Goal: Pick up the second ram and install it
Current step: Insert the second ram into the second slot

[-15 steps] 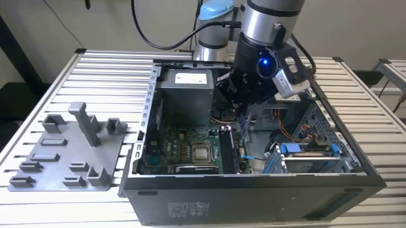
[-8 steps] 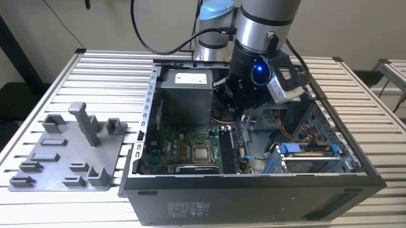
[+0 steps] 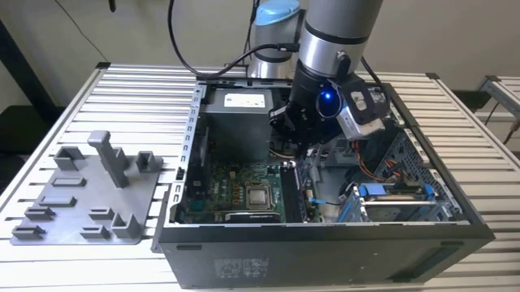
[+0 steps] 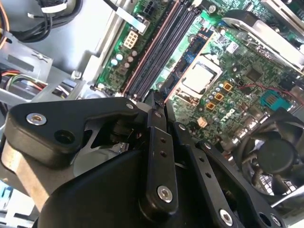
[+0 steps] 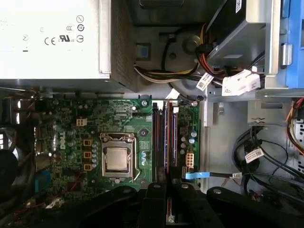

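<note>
We note a grey plastic fixture plate with upright pegs (image 3: pixel 69 220) beside the open black computer case (image 3: pixel 325 255) on the white slatted table (image 3: pixel 138 91).

A white slatted table (image 3: pixel 122 85) carries an open black computer case (image 3: pixel 325 255) and, beside it, a grey fixture plate (image 3: pixel 89 194).

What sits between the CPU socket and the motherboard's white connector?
The long memory slots and some small capacitors lie between CPU socket and white connector, in the first wrist view.

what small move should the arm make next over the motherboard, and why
Probably a slow, straight descent: in the first wrist view the gripper hangs over one end of the memory slots, lined up along them.
</note>
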You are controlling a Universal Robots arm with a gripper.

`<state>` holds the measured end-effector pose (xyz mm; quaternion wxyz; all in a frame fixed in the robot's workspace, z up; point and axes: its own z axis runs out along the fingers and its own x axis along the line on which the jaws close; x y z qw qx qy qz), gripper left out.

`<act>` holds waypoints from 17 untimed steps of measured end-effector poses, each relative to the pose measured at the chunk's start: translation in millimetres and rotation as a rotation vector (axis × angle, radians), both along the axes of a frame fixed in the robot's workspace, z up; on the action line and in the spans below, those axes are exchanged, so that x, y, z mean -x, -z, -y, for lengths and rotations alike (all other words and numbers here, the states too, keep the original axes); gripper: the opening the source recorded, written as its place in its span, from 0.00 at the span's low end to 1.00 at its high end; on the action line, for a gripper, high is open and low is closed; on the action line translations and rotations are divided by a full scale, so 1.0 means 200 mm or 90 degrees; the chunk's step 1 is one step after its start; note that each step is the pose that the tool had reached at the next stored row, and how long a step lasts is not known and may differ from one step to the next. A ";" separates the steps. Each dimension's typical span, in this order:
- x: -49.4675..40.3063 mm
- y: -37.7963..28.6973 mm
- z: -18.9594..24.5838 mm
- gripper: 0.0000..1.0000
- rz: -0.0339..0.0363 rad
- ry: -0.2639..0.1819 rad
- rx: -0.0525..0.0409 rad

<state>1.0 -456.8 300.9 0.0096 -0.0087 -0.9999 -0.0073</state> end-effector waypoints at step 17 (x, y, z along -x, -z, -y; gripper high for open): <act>0.012 0.063 0.000 0.14 -0.0034 0.000 0.0002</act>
